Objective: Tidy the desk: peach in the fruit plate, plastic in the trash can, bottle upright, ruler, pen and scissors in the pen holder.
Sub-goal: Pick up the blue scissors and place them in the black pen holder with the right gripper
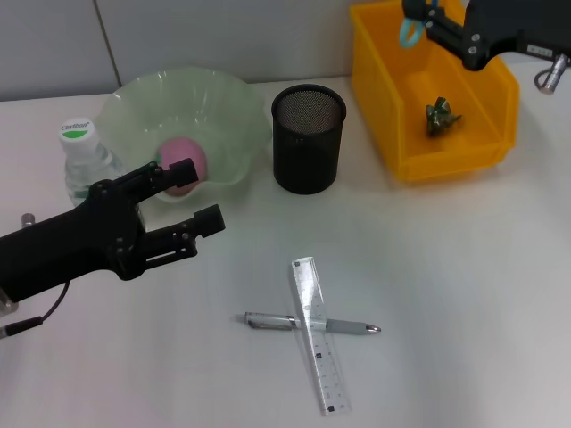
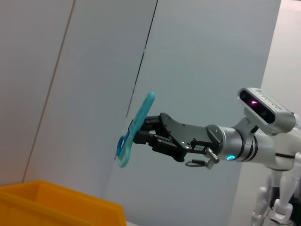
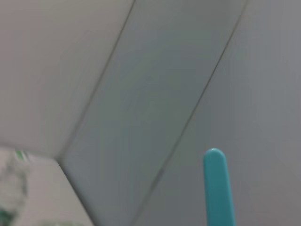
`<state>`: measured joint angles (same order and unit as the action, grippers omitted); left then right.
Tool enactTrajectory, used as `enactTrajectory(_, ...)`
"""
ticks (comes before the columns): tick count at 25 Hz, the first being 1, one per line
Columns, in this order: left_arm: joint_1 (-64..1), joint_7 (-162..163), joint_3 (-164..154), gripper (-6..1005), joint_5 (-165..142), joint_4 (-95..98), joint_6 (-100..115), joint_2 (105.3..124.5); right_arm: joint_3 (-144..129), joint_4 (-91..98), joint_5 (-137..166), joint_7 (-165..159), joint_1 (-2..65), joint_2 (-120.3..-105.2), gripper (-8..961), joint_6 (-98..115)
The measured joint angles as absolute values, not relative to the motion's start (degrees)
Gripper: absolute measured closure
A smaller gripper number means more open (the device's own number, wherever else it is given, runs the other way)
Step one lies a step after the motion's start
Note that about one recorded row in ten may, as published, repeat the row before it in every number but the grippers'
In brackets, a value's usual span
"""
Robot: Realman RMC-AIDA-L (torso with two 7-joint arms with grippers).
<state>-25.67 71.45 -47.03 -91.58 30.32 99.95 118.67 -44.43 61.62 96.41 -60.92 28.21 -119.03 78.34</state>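
High at the back right, over the yellow trash can (image 1: 500,98), my right gripper (image 1: 421,12) is shut on the teal scissors (image 1: 409,33). The left wrist view shows the same scissors (image 2: 134,130) clamped in that gripper (image 2: 145,132), and their tip (image 3: 218,188) shows in the right wrist view. The dark green plastic (image 1: 442,116) lies inside the trash can. The peach (image 1: 185,159) sits in the pale green fruit plate (image 1: 223,98). The bottle (image 1: 82,159) stands upright at the left. A clear ruler (image 1: 318,337) lies across the pen (image 1: 312,324) on the desk (image 1: 464,285). My left gripper (image 1: 205,192) hovers open in front of the fruit plate.
The black mesh pen holder (image 1: 308,138) stands between the fruit plate and the trash can. A grey wall runs behind the desk.
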Motion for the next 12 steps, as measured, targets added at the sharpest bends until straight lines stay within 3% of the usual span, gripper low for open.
enactTrajectory(12, -23.8, 67.1, -46.5, 167, -91.6, 29.8, 99.6, 118.57, -61.6, 64.0, 85.7, -18.7, 22.7, -119.8, 730, 60.4)
